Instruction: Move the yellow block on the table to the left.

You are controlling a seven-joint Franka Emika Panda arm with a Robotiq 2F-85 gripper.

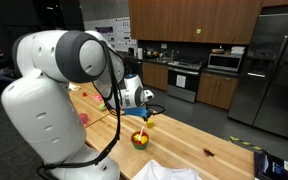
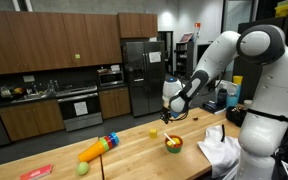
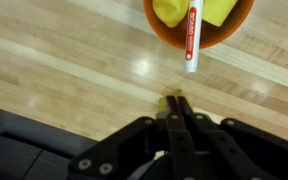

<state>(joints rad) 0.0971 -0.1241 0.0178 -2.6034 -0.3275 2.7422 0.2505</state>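
In the wrist view my gripper (image 3: 176, 106) has its two fingers closed together, and the tiny pale-yellow block (image 3: 174, 98) shows at their tips, lying on the table below. In both exterior views the gripper (image 1: 147, 108) (image 2: 170, 114) hangs a little above the light-wood table (image 1: 199, 140) (image 2: 134, 155), just behind the green-and-orange bowl. The block is small but visible in the exterior views.
The bowl (image 3: 199, 25) (image 1: 140, 139) (image 2: 173, 144) holds yellow pieces and a red-and-white marker (image 3: 191, 40). An elongated yellow-orange object (image 2: 97, 149), a green ball (image 2: 82, 169) and a red item (image 2: 36, 172) lie further along the table. A white cloth (image 2: 219, 150) lies beside the robot base.
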